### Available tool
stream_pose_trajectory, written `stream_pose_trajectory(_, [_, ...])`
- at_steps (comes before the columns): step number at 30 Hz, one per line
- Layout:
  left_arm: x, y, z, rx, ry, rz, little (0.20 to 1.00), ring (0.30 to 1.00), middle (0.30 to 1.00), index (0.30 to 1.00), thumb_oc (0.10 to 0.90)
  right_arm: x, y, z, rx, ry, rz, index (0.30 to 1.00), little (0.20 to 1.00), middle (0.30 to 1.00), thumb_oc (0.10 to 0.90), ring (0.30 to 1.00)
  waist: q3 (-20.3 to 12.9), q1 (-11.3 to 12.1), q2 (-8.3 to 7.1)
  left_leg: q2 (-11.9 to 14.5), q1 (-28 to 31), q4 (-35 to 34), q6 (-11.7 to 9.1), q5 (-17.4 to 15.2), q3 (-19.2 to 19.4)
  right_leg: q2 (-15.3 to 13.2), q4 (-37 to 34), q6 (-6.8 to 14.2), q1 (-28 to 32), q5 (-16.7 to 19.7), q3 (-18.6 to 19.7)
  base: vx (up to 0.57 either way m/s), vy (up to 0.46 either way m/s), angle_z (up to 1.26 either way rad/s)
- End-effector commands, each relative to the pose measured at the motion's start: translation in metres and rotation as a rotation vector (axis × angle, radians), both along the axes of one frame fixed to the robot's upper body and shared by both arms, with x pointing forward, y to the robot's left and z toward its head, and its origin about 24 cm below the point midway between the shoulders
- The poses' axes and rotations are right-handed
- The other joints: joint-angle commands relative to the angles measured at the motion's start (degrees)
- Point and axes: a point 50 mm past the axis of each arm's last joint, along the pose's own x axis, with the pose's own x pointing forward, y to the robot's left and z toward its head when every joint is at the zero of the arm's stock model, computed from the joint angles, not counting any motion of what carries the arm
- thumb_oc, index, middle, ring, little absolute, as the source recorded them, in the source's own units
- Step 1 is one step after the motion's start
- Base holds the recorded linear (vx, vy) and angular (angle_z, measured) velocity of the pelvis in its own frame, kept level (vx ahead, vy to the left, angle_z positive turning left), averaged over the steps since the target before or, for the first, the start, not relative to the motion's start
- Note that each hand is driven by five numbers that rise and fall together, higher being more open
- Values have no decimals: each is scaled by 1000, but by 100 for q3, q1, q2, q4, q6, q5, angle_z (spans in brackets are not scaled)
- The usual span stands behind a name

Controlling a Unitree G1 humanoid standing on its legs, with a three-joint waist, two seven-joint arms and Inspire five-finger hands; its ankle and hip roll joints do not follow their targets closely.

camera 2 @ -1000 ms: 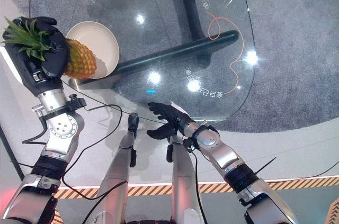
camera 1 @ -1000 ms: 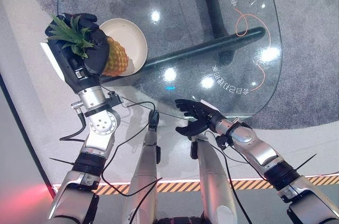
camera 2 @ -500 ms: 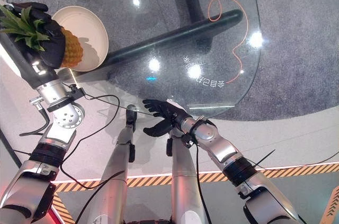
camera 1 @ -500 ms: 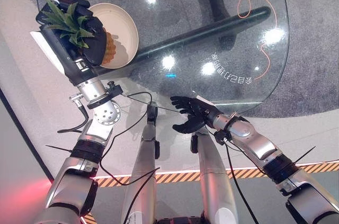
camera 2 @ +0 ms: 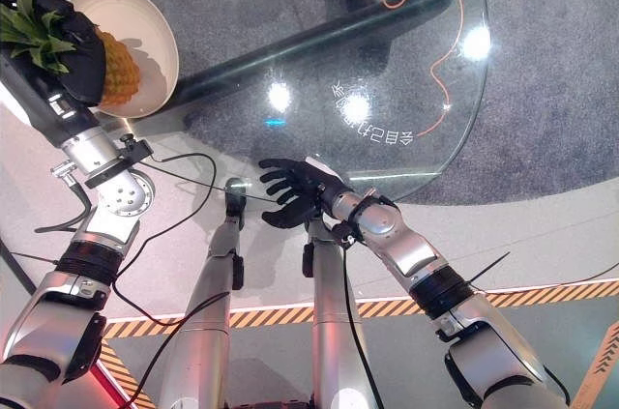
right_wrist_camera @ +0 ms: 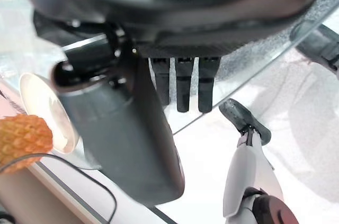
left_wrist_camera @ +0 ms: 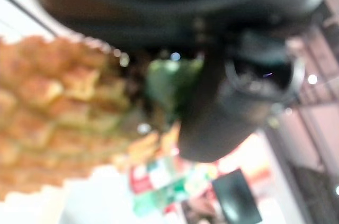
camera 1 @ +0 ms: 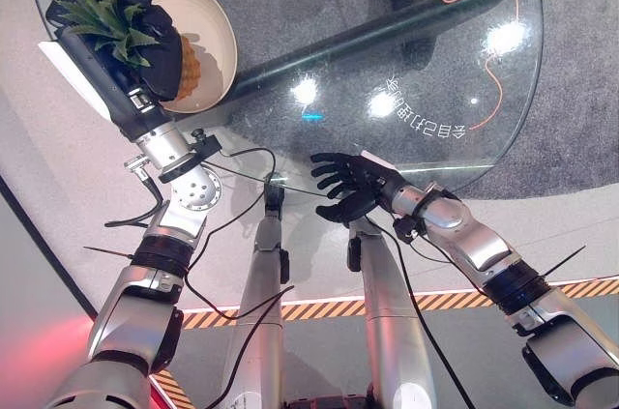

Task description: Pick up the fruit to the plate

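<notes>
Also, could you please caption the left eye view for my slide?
Left hand holds the pineapple over the plate; right hand open.

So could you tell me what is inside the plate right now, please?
The pineapple is over the cream plate, the left hand curled round its crown end. The hand hides whether it touches the plate.

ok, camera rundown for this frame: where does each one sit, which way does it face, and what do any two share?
Left eye view: on the head, looking down at the glass table; left hand grips the pineapple over the plate.
Right eye view: same head camera, set slightly aside; right hand open at the table's near edge.
Left wrist view: on the left wrist, facing along the hand onto the pineapple, very close.
Right wrist view: on the right wrist, facing past straight fingers down at the table's edge and the floor.
Shared: right wrist and eye views both show pineapple and plate.
</notes>
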Motion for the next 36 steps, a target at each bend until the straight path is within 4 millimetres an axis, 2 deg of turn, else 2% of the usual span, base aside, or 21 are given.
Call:
stream_pose_trajectory(1, [-15,-5,40,-51,-287,-77,200,300,300,300,100,-12,13,-15,2,66,83,900,900,900,800,900,-149,-50,293,-503,-254,734,212,-611,458,408,-698,117,-191,786,-84,-9,36,-3])
stream_pose_trajectory(7, [-12,-8,50,-25,-298,-62,200,300,300,300,100,-7,12,-9,1,45,77,900,900,900,800,900,-149,-82,317,-526,-413,804,189,-599,476,414,-677,126,-339,854,-52,-2,32,-7])
stream_pose_trajectory(21, [5,7,62,-38,-199,45,200,300,300,300,100,2,12,2,1,27,78,900,900,900,800,900,-149,-191,252,-489,-698,942,125,-596,521,416,-657,120,-566,941,-45,0,2,0])
stream_pose_trajectory(28, [10,9,65,-21,-169,96,200,300,300,300,100,4,13,3,3,17,80,900,900,900,800,900,-149,-217,229,-485,-837,982,94,-593,500,424,-649,123,-690,968,-42,0,0,0])
stream_pose_trajectory(36, [13,16,59,-51,-131,112,200,300,300,300,100,4,17,3,7,11,83,900,900,900,800,900,-149,-209,218,-502,-770,903,89,-569,479,421,-729,126,-622,978,-52,0,0,0])
